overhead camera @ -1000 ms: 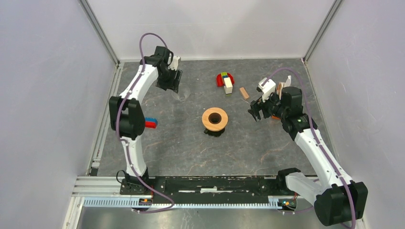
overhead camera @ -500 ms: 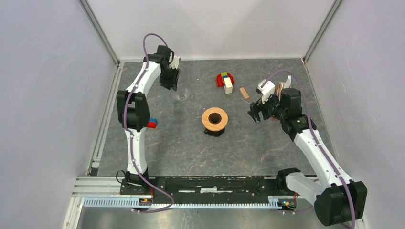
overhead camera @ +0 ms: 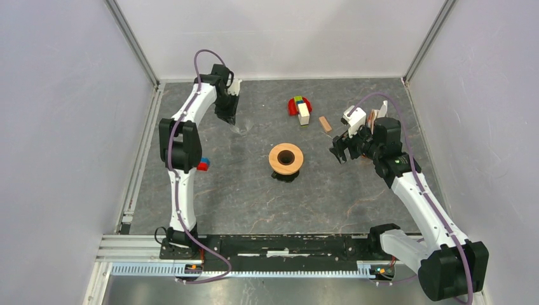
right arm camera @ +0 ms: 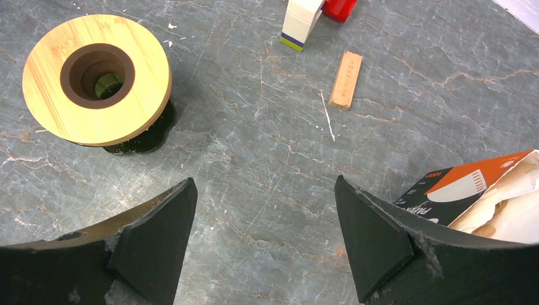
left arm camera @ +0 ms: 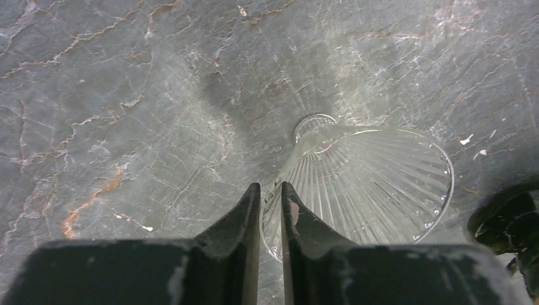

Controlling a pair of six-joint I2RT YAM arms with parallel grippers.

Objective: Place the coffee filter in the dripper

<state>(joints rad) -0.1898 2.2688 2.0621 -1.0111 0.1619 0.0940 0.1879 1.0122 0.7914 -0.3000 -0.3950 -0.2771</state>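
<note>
Funnel (left arm camera: 368, 184) is found standing on its narrow end on table (right arm camera: 267, 127), far left, apart from ring (right arm camera: 136, 95), which stands upright mid-table, hole up, on a black base. The funnel's long axis stands upright from the table: neck is pointed down, mouth is turned up. Rim wall is pinched between the nearly closed left jaws, the thin edge being the easiest part to grasp. Seating the funnel in the ring is judged to come first. Right gripper (right arm camera: 264, 181) is held wide open and empty between ring and box (right arm camera: 445, 194), judged staged for filter (right arm camera: 508, 190), seemingly the white paper in that box.
</note>
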